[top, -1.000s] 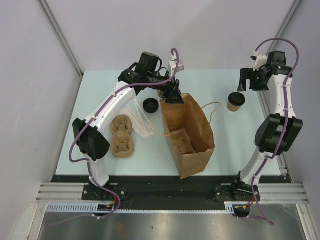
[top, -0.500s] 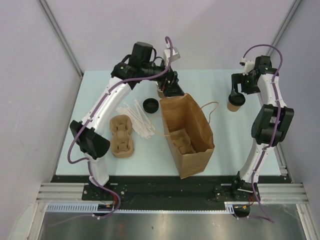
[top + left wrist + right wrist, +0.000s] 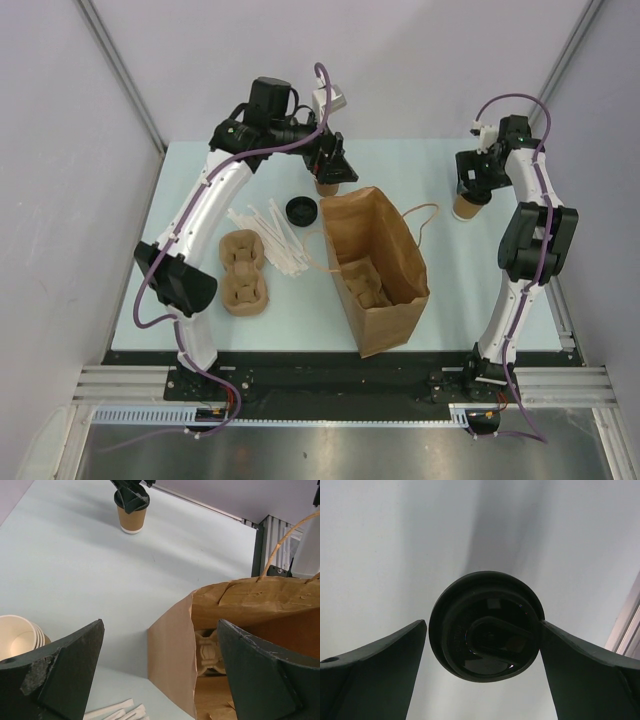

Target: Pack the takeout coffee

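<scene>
While right gripper gapes wide, takeout coffee sits between its fingers.

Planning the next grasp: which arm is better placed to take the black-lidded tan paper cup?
Right: the open right gripper brackets the black-lidded tan paper cup; the left gripper hovers by the brown paper bag.

Bright diffuse light, soft shadows, sharp focus
</scene>
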Controlling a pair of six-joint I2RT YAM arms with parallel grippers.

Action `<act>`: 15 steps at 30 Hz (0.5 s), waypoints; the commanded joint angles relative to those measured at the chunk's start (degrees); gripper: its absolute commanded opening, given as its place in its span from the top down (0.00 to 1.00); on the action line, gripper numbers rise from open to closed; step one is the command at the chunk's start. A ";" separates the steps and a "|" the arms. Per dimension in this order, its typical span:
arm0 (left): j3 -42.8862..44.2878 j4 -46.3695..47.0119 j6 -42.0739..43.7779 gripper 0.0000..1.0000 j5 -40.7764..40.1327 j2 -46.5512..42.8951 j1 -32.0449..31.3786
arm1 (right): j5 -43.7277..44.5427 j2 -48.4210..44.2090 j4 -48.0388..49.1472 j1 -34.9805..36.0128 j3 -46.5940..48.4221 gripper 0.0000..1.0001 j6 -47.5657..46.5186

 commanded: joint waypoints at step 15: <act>-1.13 1.76 -0.50 0.00 -1.45 -3.70 1.76 | 3.70 -3.08 3.67 2.44 -2.83 0.24 -3.61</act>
